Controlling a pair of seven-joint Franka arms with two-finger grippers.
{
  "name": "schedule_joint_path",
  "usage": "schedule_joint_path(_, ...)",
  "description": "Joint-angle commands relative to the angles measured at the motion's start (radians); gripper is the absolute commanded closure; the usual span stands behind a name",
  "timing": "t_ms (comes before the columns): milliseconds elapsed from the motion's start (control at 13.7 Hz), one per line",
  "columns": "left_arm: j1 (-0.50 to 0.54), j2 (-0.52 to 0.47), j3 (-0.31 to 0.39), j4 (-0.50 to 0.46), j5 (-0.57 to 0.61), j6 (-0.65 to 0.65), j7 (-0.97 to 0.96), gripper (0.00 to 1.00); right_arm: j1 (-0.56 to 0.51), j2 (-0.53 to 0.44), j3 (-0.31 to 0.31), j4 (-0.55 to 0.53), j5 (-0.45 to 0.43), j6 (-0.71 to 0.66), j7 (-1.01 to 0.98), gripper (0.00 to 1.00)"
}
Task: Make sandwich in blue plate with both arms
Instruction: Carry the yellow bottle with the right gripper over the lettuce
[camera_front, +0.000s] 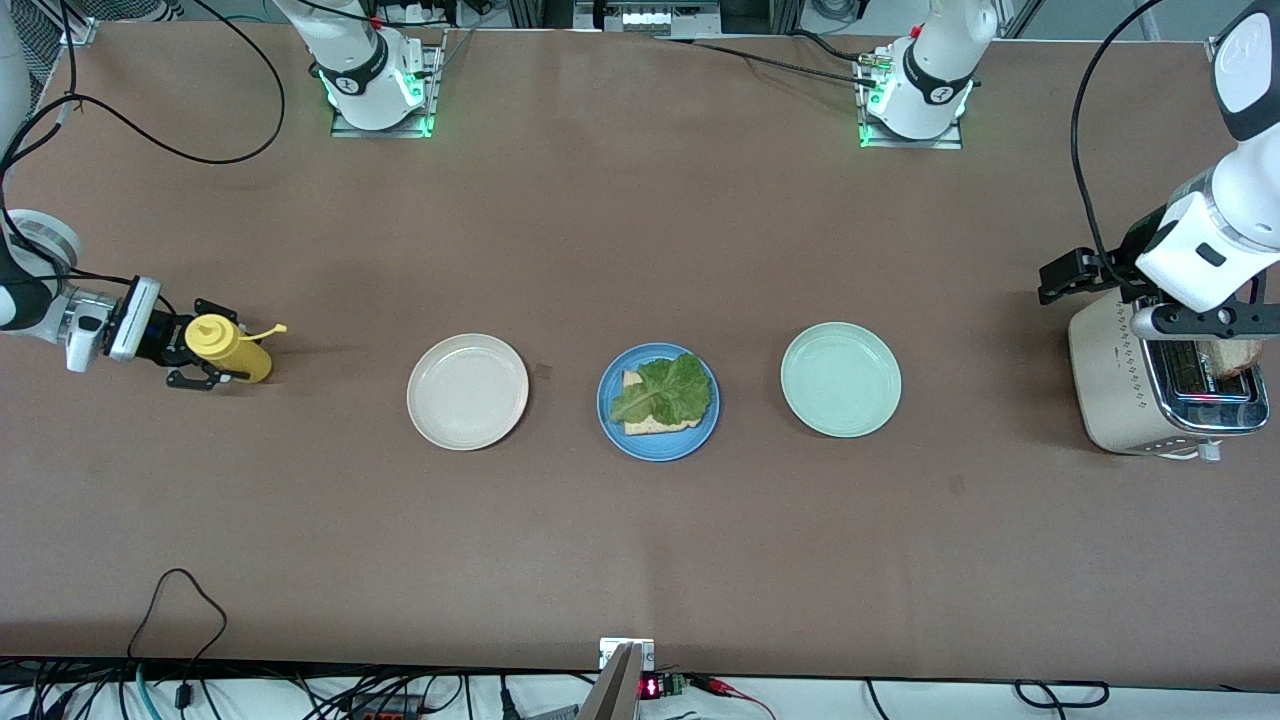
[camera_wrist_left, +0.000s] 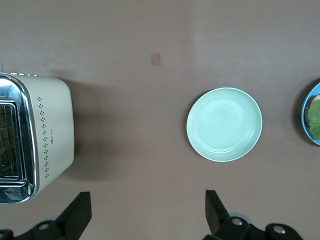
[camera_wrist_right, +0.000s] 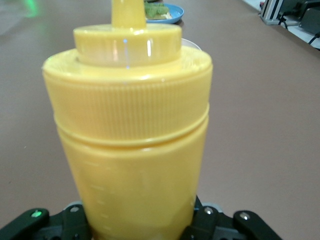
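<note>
Three plates in a row mid-table: beige plate (camera_front: 467, 391), blue plate (camera_front: 657, 402) with lettuce (camera_front: 663, 388) on bread, pale green plate (camera_front: 840, 379). Gaps of bare table between them. Toaster (camera_front: 1160, 385) blocks the left arm's end; left gripper (camera_wrist_left: 145, 212) hangs over the table beside it. Yellow squeeze bottle (camera_front: 230, 347) in right gripper (camera_front: 200, 350) occupies the right arm's end. Broad bare table toward the bases and front camera.

We see a yellow bottle (camera_wrist_right: 131, 130) of shiny plastic, with fine ridges around its cap. The toaster (camera_wrist_left: 35, 135) has smooth cream sides and a bright, shiny metal top. The blue plate (camera_front: 658, 402), green plate (camera_wrist_left: 224, 124) and beige plate (camera_front: 467, 391) look smooth. The brown table (camera_front: 640, 540) looks matt. The lettuce (camera_front: 664, 388) is crinkly.
</note>
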Motion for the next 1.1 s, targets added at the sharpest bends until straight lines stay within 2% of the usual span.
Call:
schedule_joint_path(0, 0.010, -0.005, -0.005, -0.003, 0.005, 0.000, 0.022, 0.00, 0.071, -0.114, 0.001, -0.024, -0.034, 0.038, 0.111, 1.00)
schedule_joint_path(293, 0.010, -0.004, -0.008, -0.001, 0.005, 0.000, 0.022, 0.00, 0.183, -0.209, 0.001, -0.024, -0.106, 0.080, 0.309, 1.00)
schedule_joint_path(512, 0.008, -0.005, -0.014, 0.000, 0.005, 0.000, 0.022, 0.00, 0.278, -0.288, 0.001, -0.025, -0.210, 0.103, 0.507, 1.00)
schedule_joint_path(732, 0.004, -0.005, -0.016, 0.000, 0.005, 0.002, 0.021, 0.00, 0.363, -0.321, 0.001, -0.024, -0.285, 0.140, 0.677, 1.00)
schedule_joint_path(878, 0.007, -0.005, -0.016, 0.000, 0.005, 0.000, 0.022, 0.00, 0.433, -0.344, 0.010, -0.025, -0.381, 0.184, 0.812, 1.00)
schedule_joint_path(1024, 0.005, -0.005, -0.017, 0.000, 0.005, 0.000, 0.022, 0.00, 0.463, -0.361, 0.073, -0.025, -0.510, 0.215, 0.973, 1.00)
